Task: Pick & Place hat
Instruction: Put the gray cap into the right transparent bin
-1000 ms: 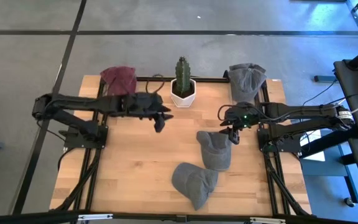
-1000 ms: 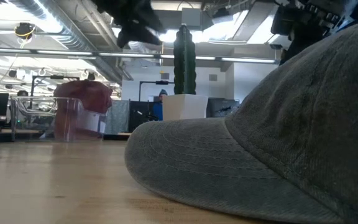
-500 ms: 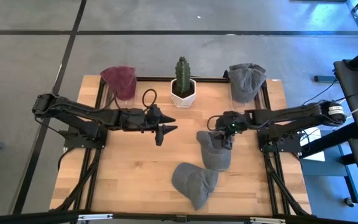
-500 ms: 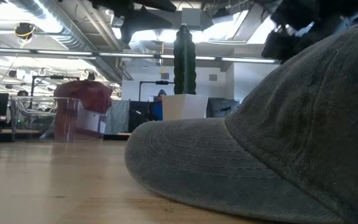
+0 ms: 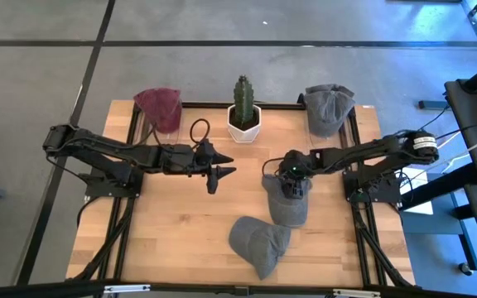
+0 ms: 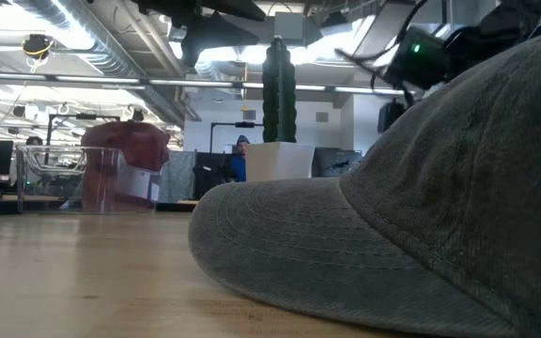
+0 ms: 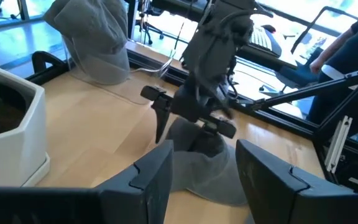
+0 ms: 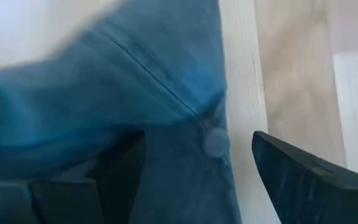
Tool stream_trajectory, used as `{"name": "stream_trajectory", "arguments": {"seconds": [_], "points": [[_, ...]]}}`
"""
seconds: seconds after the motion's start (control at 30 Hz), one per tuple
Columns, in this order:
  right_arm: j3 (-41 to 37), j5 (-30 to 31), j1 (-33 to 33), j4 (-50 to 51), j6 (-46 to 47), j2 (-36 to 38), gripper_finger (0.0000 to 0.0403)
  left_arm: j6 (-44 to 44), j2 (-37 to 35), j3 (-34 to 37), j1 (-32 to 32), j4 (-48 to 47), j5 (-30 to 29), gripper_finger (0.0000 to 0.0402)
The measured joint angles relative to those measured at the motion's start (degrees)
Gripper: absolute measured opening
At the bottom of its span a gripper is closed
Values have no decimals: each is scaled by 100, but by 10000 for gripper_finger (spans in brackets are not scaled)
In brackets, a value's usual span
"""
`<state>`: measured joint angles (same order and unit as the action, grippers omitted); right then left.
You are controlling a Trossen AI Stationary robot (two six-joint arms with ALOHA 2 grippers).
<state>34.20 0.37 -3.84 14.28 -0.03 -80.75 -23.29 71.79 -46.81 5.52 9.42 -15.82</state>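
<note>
A grey cap lies on its brim and rim in the middle of the table, with its crown button up. My right gripper is open just over that crown, one finger on either side of the button in the right wrist view. A second grey cap lies closer to the near edge and fills the low view. My left gripper hovers open left of centre, pointing toward the right arm. My right gripper comes at the grey cap's crown from above, pointing down, fingers spread to either side of the top button. I cannot tell whether the fingers touch the cloth. The cap lies flat on the table.
A cactus in a white pot stands at the far middle. A red hat sits on a clear stand at the far left, and a grey hat on one at the far right. Bare wood shows at the near left.
My right gripper has moved toward the table's left and near edge and come down onto the middle grey cap's crown. My left gripper shifted a little toward the near edge, then held still. Neither cap has moved.
</note>
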Motion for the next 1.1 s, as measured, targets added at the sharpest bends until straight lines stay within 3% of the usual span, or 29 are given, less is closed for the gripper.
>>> {"name": "stream_trajectory", "arguments": {"seconds": [0.4,1.1], "points": [[28,-324,-332,-55,-4,-636,250,2,2,0,0,-64,3,169],[15,-274,-323,18,120,-653,55,2,2,0,0,-64,1,169]]}}
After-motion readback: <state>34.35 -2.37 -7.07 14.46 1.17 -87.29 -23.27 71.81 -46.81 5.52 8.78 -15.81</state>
